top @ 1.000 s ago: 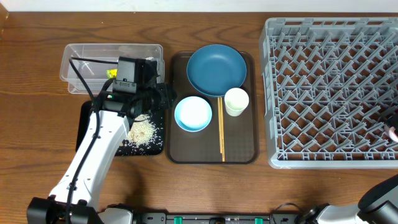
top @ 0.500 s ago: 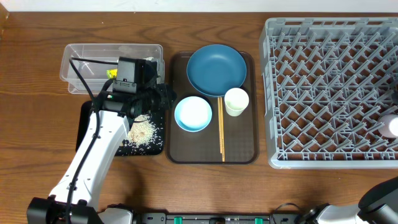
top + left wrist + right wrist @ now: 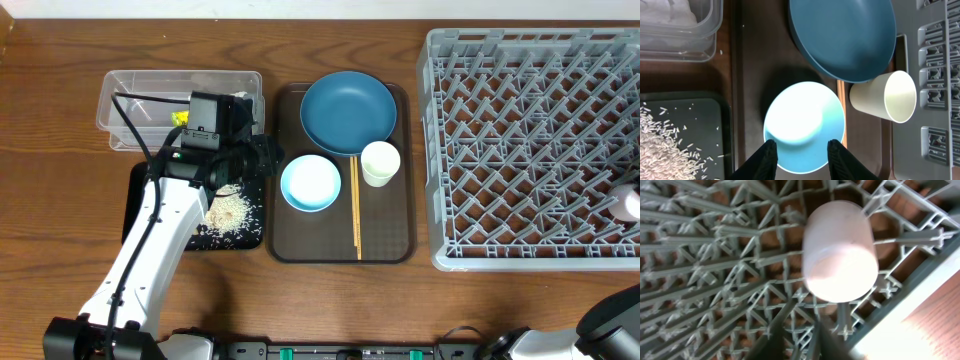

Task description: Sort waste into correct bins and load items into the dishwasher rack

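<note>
- Left wrist view: the left gripper (image 3: 801, 146) hangs with its fingers partway apart and nothing between them. The gap sits over the near rim of the bowl (image 3: 804, 122).
- The bowl stands upright on the brown tray (image 3: 747, 75), straight ahead of those fingers and below them. It is round, so no axis matters. I judge a pinch across the near rim, one finger inside and one outside, to be the natural hold.
- Just right of the bowl lie the chopsticks (image 3: 839, 95), mostly hidden in this view. From overhead their length runs near-to-far along the tray, between the bowl and the cream cup (image 3: 884, 97).
- Beyond the bowl and cup rests the plate (image 3: 842, 37), at the tray's far end.
- Left of the brown tray, the black tray (image 3: 715, 107) holds the rice (image 3: 662, 145). The tub (image 3: 710, 30) lies beyond it with the wrapper (image 3: 179, 117) inside.
- The left arm is much the nearer to everything on the brown tray. The right arm works at the far right edge of the rack (image 3: 520, 140).
- Right wrist view, blurred: the right gripper (image 3: 799, 337) is closed and empty. The pink cup (image 3: 840, 250) sits in the rack just ahead of its fingers and apart from them, seemingly mouth down.
- The rack holds only that cup; the bowl, cream cup, plate and chopsticks are not yet loaded.
</note>
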{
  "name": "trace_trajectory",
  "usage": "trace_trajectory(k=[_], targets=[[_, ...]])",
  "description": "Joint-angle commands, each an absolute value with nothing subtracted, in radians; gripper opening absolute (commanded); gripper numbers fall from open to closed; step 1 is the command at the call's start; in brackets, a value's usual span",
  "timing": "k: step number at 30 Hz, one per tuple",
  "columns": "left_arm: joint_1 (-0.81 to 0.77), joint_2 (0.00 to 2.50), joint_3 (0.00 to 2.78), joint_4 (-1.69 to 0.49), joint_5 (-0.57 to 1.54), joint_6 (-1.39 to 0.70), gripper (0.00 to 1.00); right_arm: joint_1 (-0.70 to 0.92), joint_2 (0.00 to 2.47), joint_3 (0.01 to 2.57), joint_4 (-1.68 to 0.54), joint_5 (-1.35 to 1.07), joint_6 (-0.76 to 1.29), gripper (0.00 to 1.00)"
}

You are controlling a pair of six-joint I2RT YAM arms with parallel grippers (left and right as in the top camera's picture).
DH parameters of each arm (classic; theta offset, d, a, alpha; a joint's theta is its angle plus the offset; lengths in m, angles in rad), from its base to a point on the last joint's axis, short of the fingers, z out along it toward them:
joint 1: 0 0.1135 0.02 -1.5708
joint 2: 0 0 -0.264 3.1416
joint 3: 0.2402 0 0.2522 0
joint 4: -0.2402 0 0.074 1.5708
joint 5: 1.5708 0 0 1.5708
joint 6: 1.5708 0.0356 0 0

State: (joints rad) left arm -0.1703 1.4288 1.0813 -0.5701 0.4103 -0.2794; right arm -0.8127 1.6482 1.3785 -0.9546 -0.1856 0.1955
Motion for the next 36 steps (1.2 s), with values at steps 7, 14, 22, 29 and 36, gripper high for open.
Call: trace_trajectory(k=[7,14,22,29,36], targets=[[-0.167,1.424,1.089,-0.572,0.395,-0.259,0.36,-0.825,1.653,1.307,-0.837,-0.146,0.190,0.02],[-0.167,1.424,1.089,-0.577,0.395,-0.259,0.36,-0.826,1.655,1.304,-0.812,-0.100,0.191,0.02],[-0.167,1.424,1.089,-0.580,0.395,-0.259,0.36,-0.834,1.655,1.262,-0.757,-0.053,0.210,0.01],[-0.167,1.424,1.089,-0.583,0.395,-0.259,0.36,-0.835,1.655,1.223,-0.687,-0.044,0.213,0.01],[-0.167,1.424,1.089,-0.585,0.395,-0.259,0.36,-0.841,1.658,1.213,-0.603,0.046,0.213,0.08]])
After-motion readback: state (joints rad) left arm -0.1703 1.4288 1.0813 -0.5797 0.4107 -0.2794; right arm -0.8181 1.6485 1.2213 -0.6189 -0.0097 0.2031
